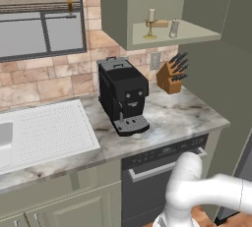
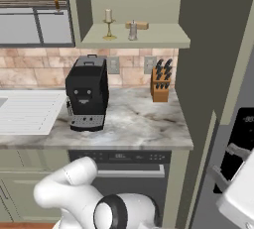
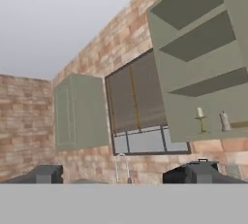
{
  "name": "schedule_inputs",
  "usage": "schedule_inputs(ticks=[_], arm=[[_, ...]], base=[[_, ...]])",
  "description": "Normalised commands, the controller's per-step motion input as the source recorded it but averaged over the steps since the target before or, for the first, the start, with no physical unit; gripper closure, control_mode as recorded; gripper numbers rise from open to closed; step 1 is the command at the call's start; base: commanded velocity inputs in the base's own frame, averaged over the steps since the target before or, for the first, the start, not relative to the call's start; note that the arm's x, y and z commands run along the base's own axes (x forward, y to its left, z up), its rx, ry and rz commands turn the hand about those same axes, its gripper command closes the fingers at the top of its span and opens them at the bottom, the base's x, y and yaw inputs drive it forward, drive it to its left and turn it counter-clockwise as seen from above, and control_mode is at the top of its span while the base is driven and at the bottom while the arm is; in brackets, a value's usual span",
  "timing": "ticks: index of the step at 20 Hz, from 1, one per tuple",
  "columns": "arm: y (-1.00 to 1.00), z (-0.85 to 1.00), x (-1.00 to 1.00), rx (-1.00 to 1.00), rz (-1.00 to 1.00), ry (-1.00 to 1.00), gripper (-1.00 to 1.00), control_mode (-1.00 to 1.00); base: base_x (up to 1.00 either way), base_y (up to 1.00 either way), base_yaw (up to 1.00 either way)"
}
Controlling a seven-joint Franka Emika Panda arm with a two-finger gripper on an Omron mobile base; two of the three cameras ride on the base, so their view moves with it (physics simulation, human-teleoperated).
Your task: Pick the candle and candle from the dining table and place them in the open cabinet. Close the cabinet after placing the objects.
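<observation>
Candles: you have both on the cabinet [image 1: 162, 37] bottom shelf, the gold-stemmed candle [image 1: 151, 23] left of the stubby grey candle [image 1: 173, 28], well inside so the door can swing shut.
Gripper [image 3: 121, 175]: fingers wide apart, empty.
Surface: marble counter [image 1: 172, 118] below the cabinet carries a coffee machine [image 1: 123, 95] and knife block [image 1: 171, 75].
Room: brick wall [image 1: 49, 83], window [image 1: 42, 17] left of the cabinet.

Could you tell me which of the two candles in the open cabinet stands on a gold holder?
The cream candle at the left of the cabinet shelf rises on a thin gold stem; the stubby pale-grey candle stands directly on the shelf.
</observation>
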Motion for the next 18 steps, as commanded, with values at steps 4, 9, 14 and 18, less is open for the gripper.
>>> schedule_inputs(ticks=[4, 9, 14, 18], arm=[[-0.30, 0.02, 0.01, 0.00, 0.30, 0.00, -1.00, -1.00], [-0.04, 0.06, 0.27, 0.00, 0.15, 0.08, -1.00, -1.00], [0.00, 0.00, 0.57, -0.02, 0.01, 0.19, -1.00, -1.00], [0.00, 0.00, 0.70, 0.00, 0.03, 0.13, -1.00, -1.00]], base=[[0.00, 0.00, 0.00], [0.00, 0.00, 0.00], [0.00, 0.00, 0.00], [0.00, 0.00, 0.00]])
